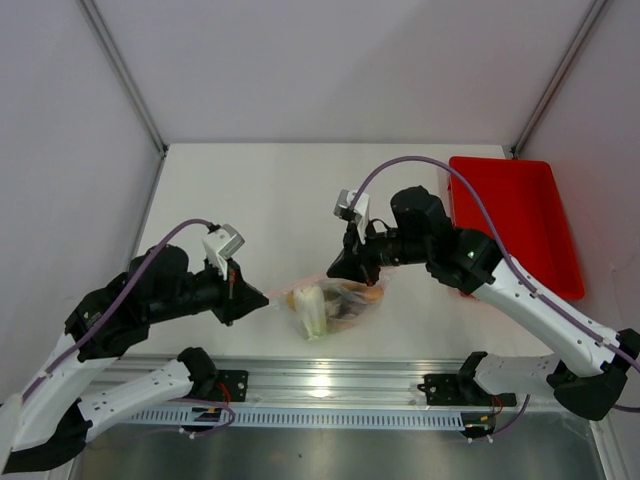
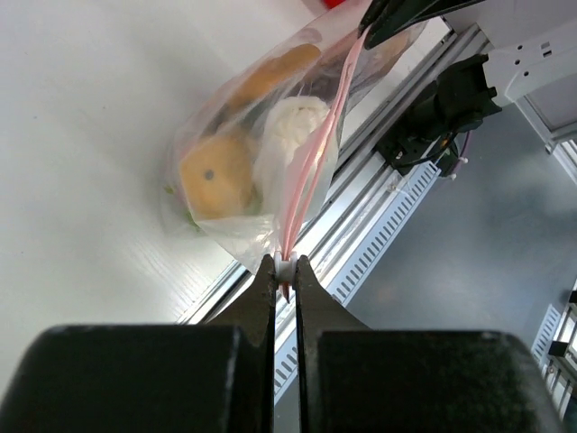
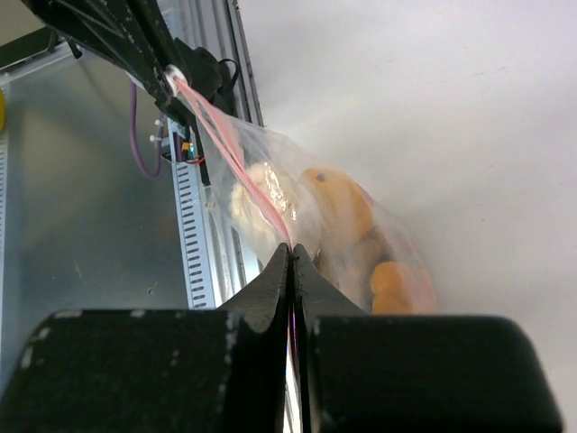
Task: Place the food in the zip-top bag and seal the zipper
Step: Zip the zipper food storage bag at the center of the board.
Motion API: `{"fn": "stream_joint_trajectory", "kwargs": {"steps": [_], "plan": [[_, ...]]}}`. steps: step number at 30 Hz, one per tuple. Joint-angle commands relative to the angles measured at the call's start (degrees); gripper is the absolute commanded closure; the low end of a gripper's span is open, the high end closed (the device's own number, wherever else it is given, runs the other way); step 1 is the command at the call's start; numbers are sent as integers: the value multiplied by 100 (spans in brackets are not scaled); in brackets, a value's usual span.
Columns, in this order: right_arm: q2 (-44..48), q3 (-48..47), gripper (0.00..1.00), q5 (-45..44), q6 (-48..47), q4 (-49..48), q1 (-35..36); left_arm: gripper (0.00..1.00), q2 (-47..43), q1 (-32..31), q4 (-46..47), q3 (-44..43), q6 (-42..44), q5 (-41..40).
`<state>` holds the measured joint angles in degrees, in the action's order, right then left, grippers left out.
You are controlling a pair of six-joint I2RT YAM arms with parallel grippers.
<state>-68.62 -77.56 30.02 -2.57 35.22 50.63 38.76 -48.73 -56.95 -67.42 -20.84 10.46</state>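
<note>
Clear, crinkly plastic hangs stretched between my two arms: the zip-top bag sits low over the near edge of the bench, just behind the metal rail. My left jaws are pinched fully together on one end of the zipper, with a small white tab showing between the tips. My right jaws are clamped just as tightly farther along the same strip, so the pink line runs taut from one pair to the other. Inside the bag the food is bunched together at the bottom: a rounded yellow lemon with a dark dot, the pale end of the Chinese cabbage, and an orange piece beyond them. Whether the zipper is pressed shut along its whole length I cannot tell. Well off to my right on the bench lies the red tray.
</note>
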Motion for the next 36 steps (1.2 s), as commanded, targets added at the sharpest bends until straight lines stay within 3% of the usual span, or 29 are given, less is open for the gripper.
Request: {"fn": "stream_joint_trajectory", "kwargs": {"steps": [1, 9, 10, 11, 12, 15, 25, 33, 36], "plan": [[252, 65, 100, -480, 28, -6, -97, 99, -211, 30, -607, -254, -148, -307], [429, 303, 100, -401, -7, -244, 333, 99, -229, 30, -309, -316, -140, -89], [437, 277, 96, -340, -24, -157, 333, 99, -211, 30, -265, -307, -122, -27], [489, 276, 73, -365, -24, -121, 333, 99, -203, 30, -229, -290, -105, 43], [542, 320, 63, -426, -16, -121, 325, 99, -203, 30, -133, -272, -96, 192], [814, 408, 42, -462, -16, -69, 298, 99, -281, 30, 51, -193, -43, 386], [1587, 926, 38, -488, 169, 292, 263, 99, -457, 30, 219, -8, 19, 729], [1677, 1041, 38, -488, 230, 195, 263, 99, -422, 30, 281, -52, 1, 844], [1572, 954, 27, -401, 231, 169, 272, 100, -414, 30, 290, -78, -52, 879]]}}
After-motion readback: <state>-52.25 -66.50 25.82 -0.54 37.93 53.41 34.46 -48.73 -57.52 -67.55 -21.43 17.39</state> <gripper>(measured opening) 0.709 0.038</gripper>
